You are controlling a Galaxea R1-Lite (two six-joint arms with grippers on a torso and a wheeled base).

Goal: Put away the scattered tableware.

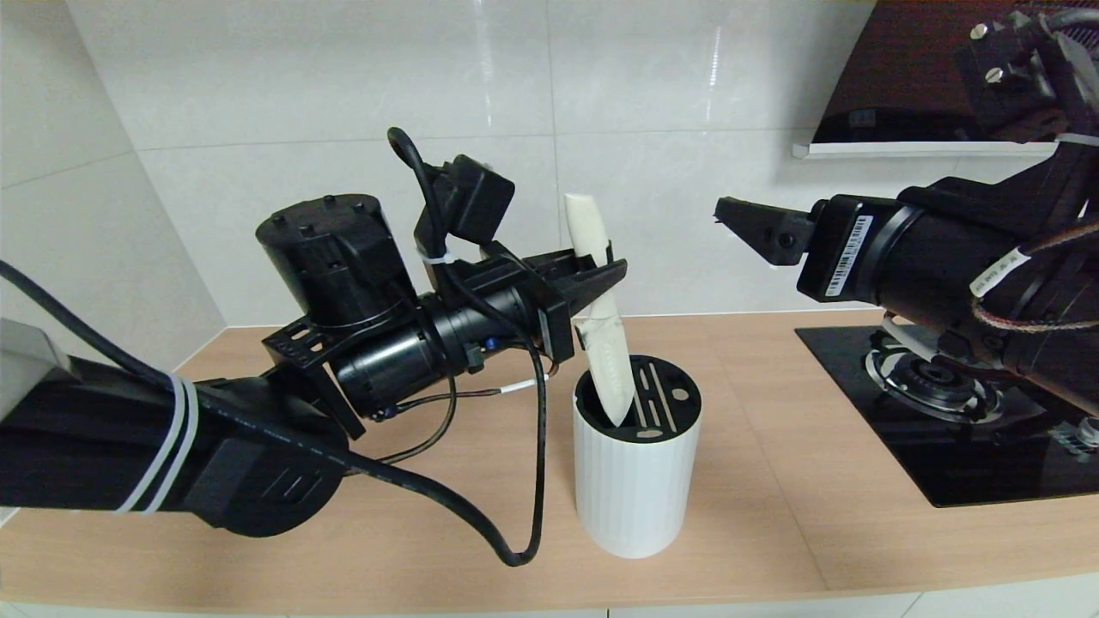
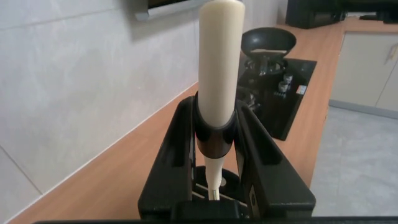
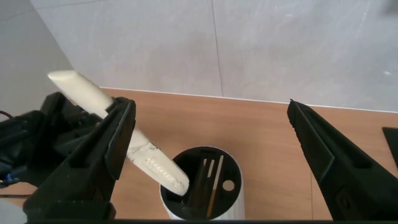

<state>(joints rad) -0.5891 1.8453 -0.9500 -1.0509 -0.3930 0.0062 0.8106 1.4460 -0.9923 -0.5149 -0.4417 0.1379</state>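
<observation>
Head view has the left hand (image 1: 605,279) over the middle of the counter (image 1: 773,481), its 2 fingers clamped on a white knife (image 1: 608,352) where the cream handle meets the blade. The knife stands nearly upright with a slight tilt, handle up and blade down. Its point is at the dark wide opening in the black top of a white ribbed holder (image 1: 635,489), on the side nearer the left arm. How far the point has gone in I cannot tell. The holder stands upright on the counter, near the front edge, and the rest of its top has narrow slots and a small round hole. To the right, the right hand (image 1: 760,232) hangs in the air, higher than the holder and well apart from it, gripping nothing. In the right wrist view the right hand (image 3: 210,104) has its 2 fingers spread wide, with the holder (image 3: 230,168) and the slanting knife (image 3: 152,165) seen below and between them. In the left wrist view the left hand (image 2: 214,127) is pressed against both sides of the knife (image 2: 219,62), the handle rising straight up from the grip. A black glass stove (image 1: 970,446) is set into the counter at the far right, and in the left wrist view a dark pan (image 2: 268,40) sits on it. White tiles (image 1: 343,77) cover the wall behind.
</observation>
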